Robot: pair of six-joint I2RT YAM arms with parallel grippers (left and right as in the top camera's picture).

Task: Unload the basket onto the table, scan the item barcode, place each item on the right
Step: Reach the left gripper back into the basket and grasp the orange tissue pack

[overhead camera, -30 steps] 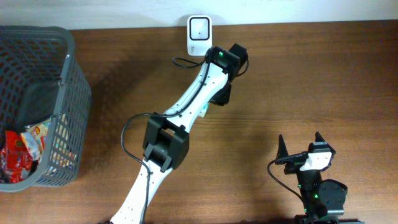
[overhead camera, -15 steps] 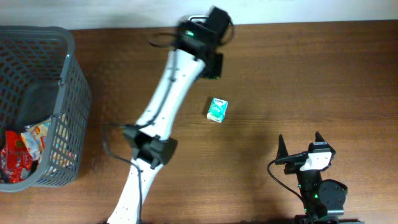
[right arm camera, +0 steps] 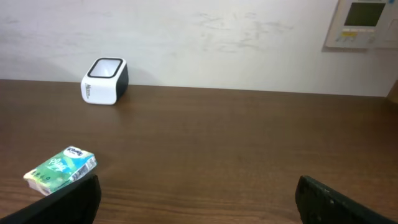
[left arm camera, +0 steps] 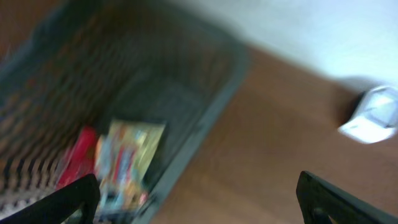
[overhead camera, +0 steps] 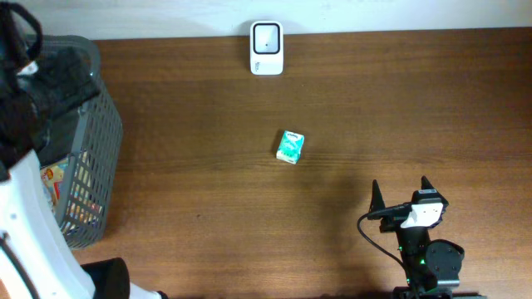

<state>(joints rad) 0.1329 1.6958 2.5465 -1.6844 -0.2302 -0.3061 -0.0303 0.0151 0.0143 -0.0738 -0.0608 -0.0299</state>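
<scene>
A small teal-and-white tissue pack (overhead camera: 290,147) lies flat, slightly askew, on the bare desk (overhead camera: 399,100), well apart from the white scanner box (overhead camera: 266,37) at the far edge, nearer the robot.

Grey mesh basket (overhead camera: 105,149) far left, apparently snack packets (overhead camera: 53,176) inside.
</scene>
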